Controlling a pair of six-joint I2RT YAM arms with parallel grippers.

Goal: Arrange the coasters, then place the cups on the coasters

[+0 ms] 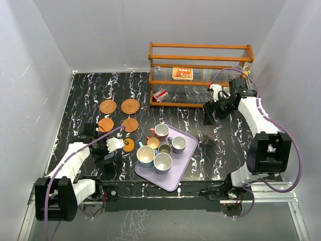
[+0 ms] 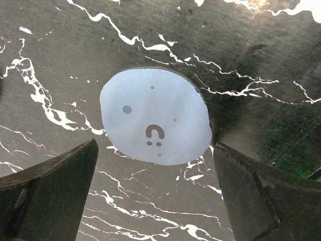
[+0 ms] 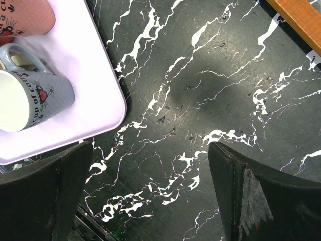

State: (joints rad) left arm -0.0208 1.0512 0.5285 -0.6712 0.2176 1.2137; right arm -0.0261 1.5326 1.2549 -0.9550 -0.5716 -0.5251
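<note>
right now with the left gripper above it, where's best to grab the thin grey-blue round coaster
Pinch the thin grey-blue round coaster across its rim, at two opposite edges, coming straight down from above. It lies flat on the black marbled table with no handle or raised part, so only the edge offers a hold. The open left gripper looks wide enough to straddle it.

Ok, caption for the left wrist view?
Left jaws open above the grey-blue coaster lying flat on the black marbled table.

Coasters (image 1: 130, 106) flat in a loose cluster; cups (image 1: 162, 162) upright on lilac tray (image 1: 186, 157).
</note>
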